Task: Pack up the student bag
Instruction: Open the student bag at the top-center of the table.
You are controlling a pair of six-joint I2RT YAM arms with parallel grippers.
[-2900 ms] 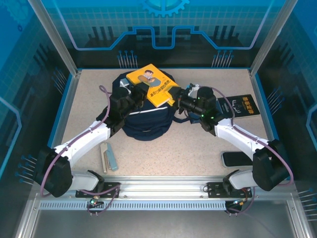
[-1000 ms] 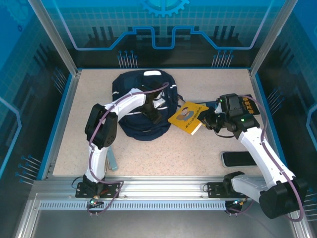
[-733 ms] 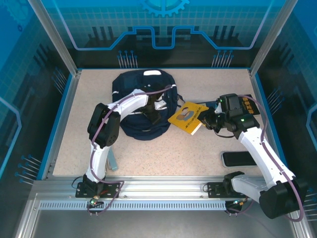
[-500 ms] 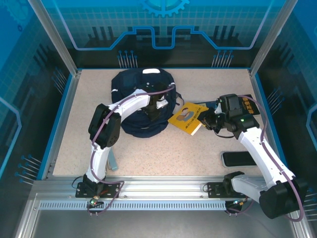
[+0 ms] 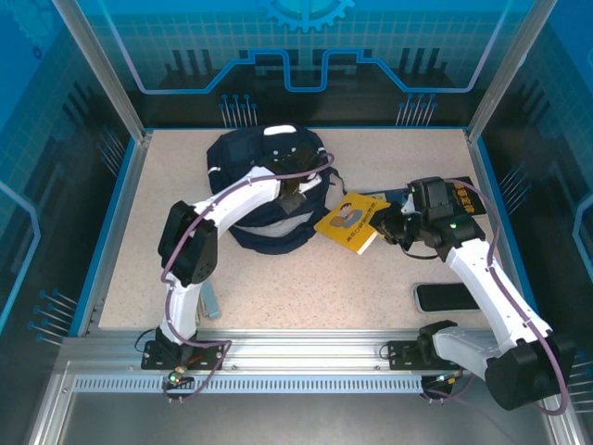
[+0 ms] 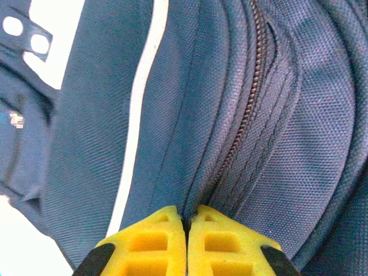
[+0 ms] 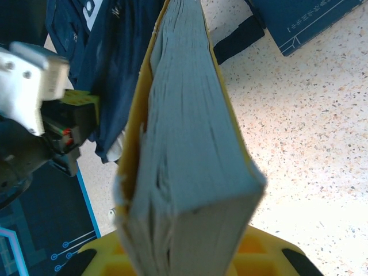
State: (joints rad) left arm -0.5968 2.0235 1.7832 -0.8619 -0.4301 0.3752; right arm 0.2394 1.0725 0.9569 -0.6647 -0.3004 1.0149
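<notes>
The student bag (image 5: 243,159), a dark navy backpack with white stripes, lies at the back middle of the table. My left gripper (image 5: 296,197) rests on its right side. In the left wrist view its yellow fingertips (image 6: 155,238) are shut on a fold of the bag's fabric (image 6: 195,144) beside the closed zipper (image 6: 247,109). My right gripper (image 5: 390,225) is shut on a thick yellow book (image 5: 352,221), held just right of the bag above the table. In the right wrist view the book's page edge (image 7: 187,132) stands up between the jaws of my right gripper (image 7: 184,256).
A navy book with yellow lettering (image 5: 463,197) lies at the right, partly under my right arm, and the navy book (image 7: 313,17) in the right wrist view is another one, between it and the bag. A black phone (image 5: 443,297) lies near the front right. A slim grey-blue item (image 5: 212,303) sits by the left arm's base.
My left gripper has closed on the bag's fabric by the zipper, and the bag has bunched up and shifted a little backwards. The right gripper and the yellow book have stayed still.
</notes>
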